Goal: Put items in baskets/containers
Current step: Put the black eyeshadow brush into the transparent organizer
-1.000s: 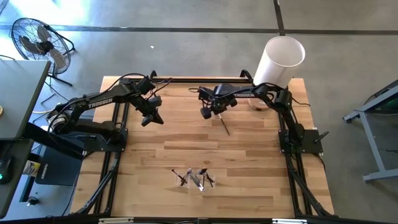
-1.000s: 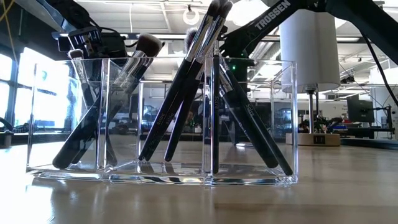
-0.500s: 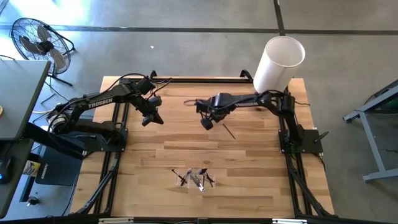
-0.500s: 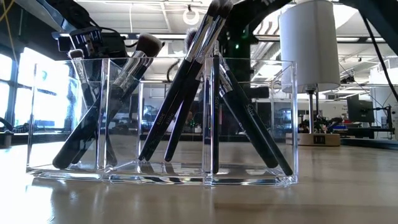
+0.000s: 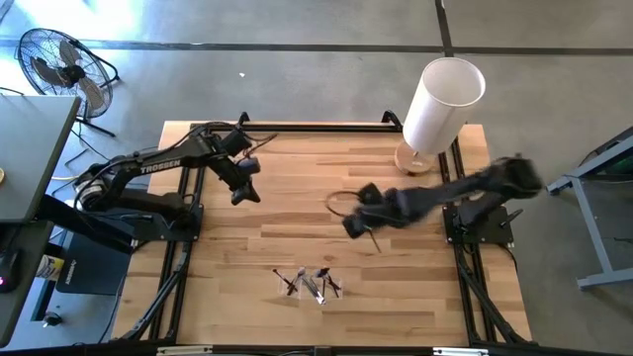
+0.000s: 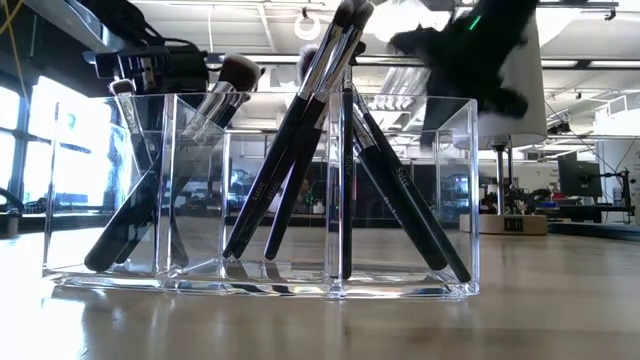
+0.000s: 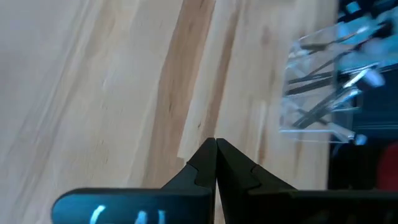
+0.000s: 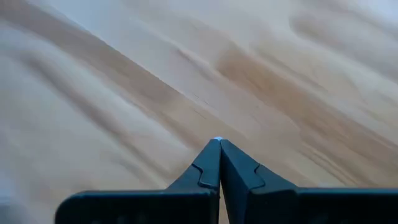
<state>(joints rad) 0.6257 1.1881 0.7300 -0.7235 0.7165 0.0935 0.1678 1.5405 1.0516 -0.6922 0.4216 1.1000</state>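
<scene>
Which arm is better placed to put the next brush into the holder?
Right. The right gripper is shut on a brush and is nearer the holder; the left gripper is shut, empty and farther back.

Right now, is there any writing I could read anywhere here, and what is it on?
"TROSSEN": white letters along the left arm, seen from above.
Pale print on the brush handles in the clear holder: too small to read.
A dark sign far behind the table: unreadable.
</scene>
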